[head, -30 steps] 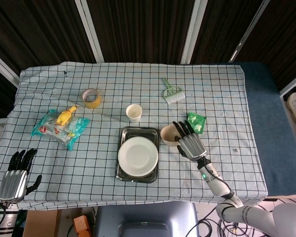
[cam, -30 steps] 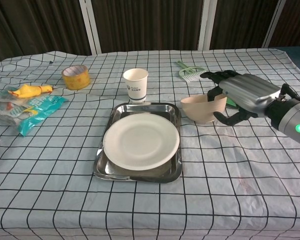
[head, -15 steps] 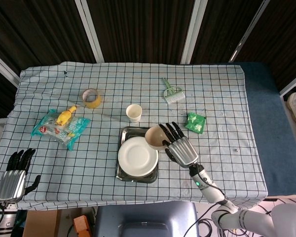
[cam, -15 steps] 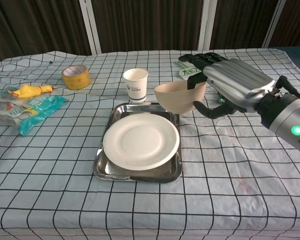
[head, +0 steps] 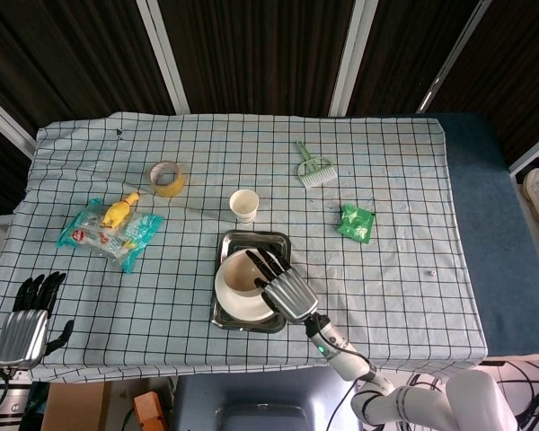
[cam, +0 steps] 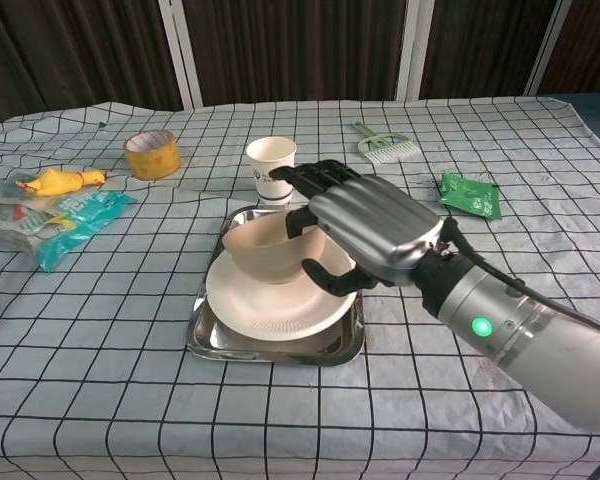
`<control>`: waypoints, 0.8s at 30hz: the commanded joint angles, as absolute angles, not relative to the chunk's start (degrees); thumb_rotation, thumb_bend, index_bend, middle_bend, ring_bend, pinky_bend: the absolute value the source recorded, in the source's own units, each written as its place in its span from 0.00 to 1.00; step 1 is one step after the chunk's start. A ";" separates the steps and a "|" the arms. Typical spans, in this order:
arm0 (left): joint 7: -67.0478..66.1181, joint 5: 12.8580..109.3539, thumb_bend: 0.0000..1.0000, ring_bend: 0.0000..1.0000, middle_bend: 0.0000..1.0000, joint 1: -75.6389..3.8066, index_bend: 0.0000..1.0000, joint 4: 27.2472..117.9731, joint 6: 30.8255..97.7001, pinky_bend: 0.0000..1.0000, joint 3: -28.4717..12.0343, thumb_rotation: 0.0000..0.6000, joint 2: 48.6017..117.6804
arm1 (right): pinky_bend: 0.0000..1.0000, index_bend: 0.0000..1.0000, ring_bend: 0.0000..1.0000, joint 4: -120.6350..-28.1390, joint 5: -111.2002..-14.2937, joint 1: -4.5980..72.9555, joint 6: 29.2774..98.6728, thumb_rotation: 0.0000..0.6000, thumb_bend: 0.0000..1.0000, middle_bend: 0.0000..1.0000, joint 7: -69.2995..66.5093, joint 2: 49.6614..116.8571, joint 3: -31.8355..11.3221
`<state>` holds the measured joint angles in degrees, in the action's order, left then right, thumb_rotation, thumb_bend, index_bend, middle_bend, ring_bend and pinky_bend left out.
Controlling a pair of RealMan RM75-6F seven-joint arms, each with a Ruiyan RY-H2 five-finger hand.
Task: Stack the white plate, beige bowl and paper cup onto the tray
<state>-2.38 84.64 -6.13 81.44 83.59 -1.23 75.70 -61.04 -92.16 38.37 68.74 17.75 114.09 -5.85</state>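
The white plate (cam: 270, 300) (head: 235, 301) lies on the steel tray (cam: 280, 352) (head: 251, 239) at the table's near middle. My right hand (cam: 365, 228) (head: 284, 285) grips the beige bowl (cam: 263, 248) (head: 241, 274) by its right rim and holds it over the plate; whether it touches the plate I cannot tell. The paper cup (cam: 271, 168) (head: 243, 205) stands upright just beyond the tray. My left hand (head: 27, 321) hovers over the table's near left corner, fingers apart and holding nothing.
A yellow tape roll (cam: 150, 153), a snack bag with a yellow toy (cam: 60, 205), a green brush (cam: 382, 145) and a green packet (cam: 470, 194) lie around the far and side parts of the checked cloth.
My right hand has carried the bowl leftward from beside the tray to above the plate. The left hand has stayed put.
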 commanded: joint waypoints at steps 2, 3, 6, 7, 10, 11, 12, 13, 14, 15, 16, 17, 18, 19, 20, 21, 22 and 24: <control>-2.28 84.49 0.37 0.00 0.06 -6.18 0.00 81.92 83.17 0.00 -1.17 1.00 75.26 | 0.00 0.62 0.00 -58.29 -91.82 39.10 67.82 1.00 0.44 0.02 17.86 116.36 -5.90; -2.18 84.50 0.37 0.00 0.06 -6.17 0.00 81.99 83.15 0.00 -1.19 1.00 75.18 | 0.00 0.61 0.00 -57.94 -91.93 39.09 67.98 1.00 0.44 0.02 17.91 116.47 -5.80; -2.13 84.44 0.37 0.00 0.06 -6.13 0.00 82.05 83.15 0.00 -1.25 1.00 75.07 | 0.00 0.56 0.00 -57.40 -92.04 38.78 68.28 1.00 0.44 0.02 18.10 116.38 -5.35; -2.18 84.42 0.37 0.00 0.06 -6.13 0.00 82.08 83.08 0.00 -1.24 1.00 75.06 | 0.00 0.53 0.00 -57.55 -91.95 38.66 68.21 1.00 0.44 0.02 18.11 116.21 -5.23; -2.51 84.42 0.37 0.00 0.06 -6.16 0.00 82.16 82.95 0.00 -1.24 1.00 75.15 | 0.00 0.43 0.00 -58.68 -92.15 38.45 68.03 1.00 0.44 0.03 18.05 115.08 -4.60; -2.57 84.42 0.37 0.00 0.06 -6.16 0.00 82.16 82.95 0.00 -1.26 1.00 75.19 | 0.00 0.40 0.00 -58.99 -92.28 38.34 68.21 1.00 0.44 0.03 18.31 114.74 -4.47; -2.61 84.41 0.37 0.00 0.06 -6.17 0.00 82.16 82.93 0.00 -1.28 1.00 75.22 | 0.00 0.38 0.00 -59.32 -92.38 38.20 68.44 1.00 0.44 0.03 18.66 114.41 -4.36; -2.68 84.34 0.37 0.00 0.06 -6.17 0.00 82.13 82.87 0.00 -1.30 1.00 75.26 | 0.00 0.36 0.00 -59.70 -92.43 38.06 68.66 1.00 0.44 0.03 19.06 114.01 -4.33; -2.73 84.28 0.37 0.00 0.06 -6.18 0.00 82.12 82.81 0.00 -1.33 1.00 75.28 | 0.00 0.34 0.00 -59.96 -92.39 37.98 68.70 1.00 0.44 0.03 19.31 113.74 -4.33; -2.78 84.21 0.37 0.00 0.06 -6.21 0.00 82.11 82.71 0.00 -1.36 1.00 75.31 | 0.00 0.33 0.00 -60.24 -92.24 37.89 68.61 1.00 0.44 0.03 19.60 113.46 -4.36; -2.81 84.15 0.37 0.00 0.06 -6.24 0.00 82.11 82.61 0.00 -1.38 1.00 75.32 | 0.00 0.33 0.00 -60.57 -92.03 37.83 68.41 1.00 0.44 0.03 19.92 113.21 -4.40; -2.84 84.07 0.37 0.00 0.06 -6.28 0.00 82.12 82.42 0.00 -1.38 1.00 75.32 | 0.00 0.32 0.00 -61.09 -91.57 37.68 67.93 1.00 0.44 0.02 20.46 112.71 -4.42; -2.83 84.05 0.37 0.00 0.06 -6.32 0.00 82.14 82.28 0.00 -1.36 1.00 75.31 | 0.00 0.30 0.00 -61.46 -91.15 37.59 67.44 1.00 0.44 0.02 20.93 112.28 -4.45; -2.75 84.00 0.37 0.00 0.06 -6.35 0.00 82.20 82.10 0.00 -1.32 1.00 75.26 | 0.00 0.29 0.00 -61.96 -90.64 37.54 66.89 1.00 0.44 0.02 21.68 111.81 -4.59; -2.72 83.96 0.37 0.00 0.06 -6.37 0.00 82.25 82.00 0.00 -1.32 1.00 75.22 | 0.00 0.27 0.00 -62.35 -90.35 37.55 66.47 1.00 0.44 0.01 22.15 111.43 -4.65; -2.73 83.95 0.37 0.00 0.06 -6.38 0.00 82.27 81.96 0.00 -1.33 1.00 75.20 | 0.00 0.26 0.00 -62.80 -90.18 37.59 66.11 1.00 0.44 0.01 22.46 110.97 -4.65; -2.73 83.96 0.37 0.00 0.06 -6.38 0.00 82.28 81.98 0.00 -1.34 1.00 75.20 | 0.00 0.25 0.00 -63.30 -90.13 37.61 65.88 1.00 0.44 0.00 22.63 110.44 -4.59; -2.64 83.97 0.37 0.00 0.06 -6.35 0.00 82.28 82.00 0.00 -1.34 1.00 75.14 | 0.00 0.20 0.00 -64.76 -90.12 37.48 65.65 1.00 0.44 0.00 22.93 108.94 -4.38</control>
<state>-2.63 83.97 -6.35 82.28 82.00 -1.34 75.14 -63.94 -90.28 37.57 65.98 22.58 109.77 -4.49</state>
